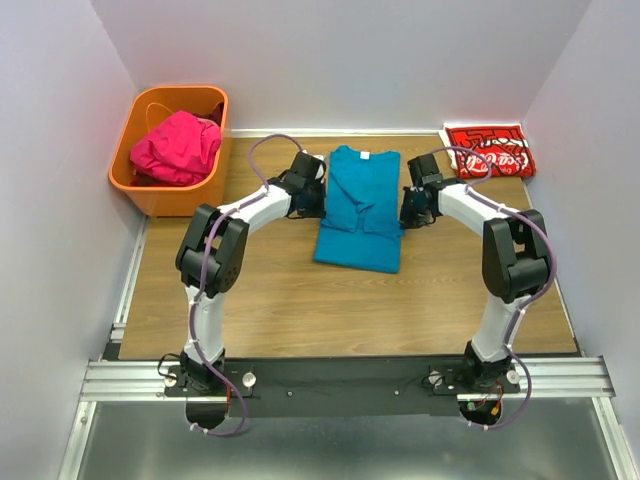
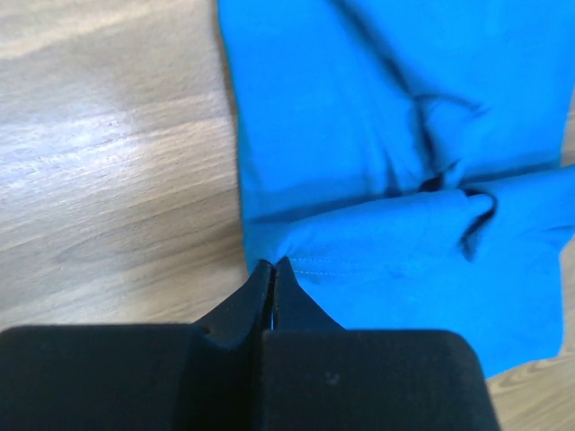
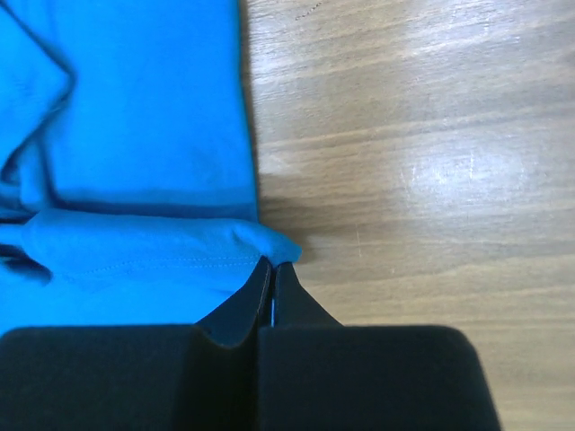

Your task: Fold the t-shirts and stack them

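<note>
The teal-blue t-shirt [image 1: 358,208] lies in the middle of the table, folded into a long narrow shape with its collar at the far end. My left gripper [image 1: 318,200] is shut on its left edge; in the left wrist view the closed tips [image 2: 272,263] pinch a folded hem of the cloth [image 2: 377,180]. My right gripper [image 1: 406,208] is shut on the right edge, its tips [image 3: 273,263] nipping a bunched corner of the cloth [image 3: 135,135]. The red t-shirt with white script [image 1: 490,152] lies folded at the back right. The magenta-pink t-shirt [image 1: 176,147] sits crumpled in the basket.
An orange plastic basket [image 1: 165,192] stands at the back left corner. White walls close in the table on three sides. Bare wood [image 1: 300,310] shows between the teal t-shirt and the arm bases.
</note>
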You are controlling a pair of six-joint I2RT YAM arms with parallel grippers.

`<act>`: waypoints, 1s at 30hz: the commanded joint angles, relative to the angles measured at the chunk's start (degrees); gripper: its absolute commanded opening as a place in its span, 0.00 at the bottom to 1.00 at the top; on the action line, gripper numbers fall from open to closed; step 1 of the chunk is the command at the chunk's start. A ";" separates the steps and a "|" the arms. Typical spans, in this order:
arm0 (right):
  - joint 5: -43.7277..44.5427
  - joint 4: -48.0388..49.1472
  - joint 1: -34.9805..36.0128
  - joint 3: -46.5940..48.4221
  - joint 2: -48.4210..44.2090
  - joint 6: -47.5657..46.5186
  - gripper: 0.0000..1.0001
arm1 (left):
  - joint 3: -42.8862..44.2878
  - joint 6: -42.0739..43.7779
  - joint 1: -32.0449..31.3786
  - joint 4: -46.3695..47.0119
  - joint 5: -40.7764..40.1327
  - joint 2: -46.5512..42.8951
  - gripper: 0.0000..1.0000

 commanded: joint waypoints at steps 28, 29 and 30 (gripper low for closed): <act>-14.33 17.85 9.78 -5.66 -1.93 0.96 0.11 | -18.24 -1.97 -13.32 4.97 -5.45 -8.21 0.09; -14.68 18.11 9.96 -5.40 -1.32 1.13 0.10 | -19.11 -2.14 -13.49 4.62 -5.45 -7.95 0.09; -14.86 18.29 10.13 -5.31 0.17 1.22 0.10 | -19.73 -2.15 -13.67 4.62 -5.45 -7.59 0.09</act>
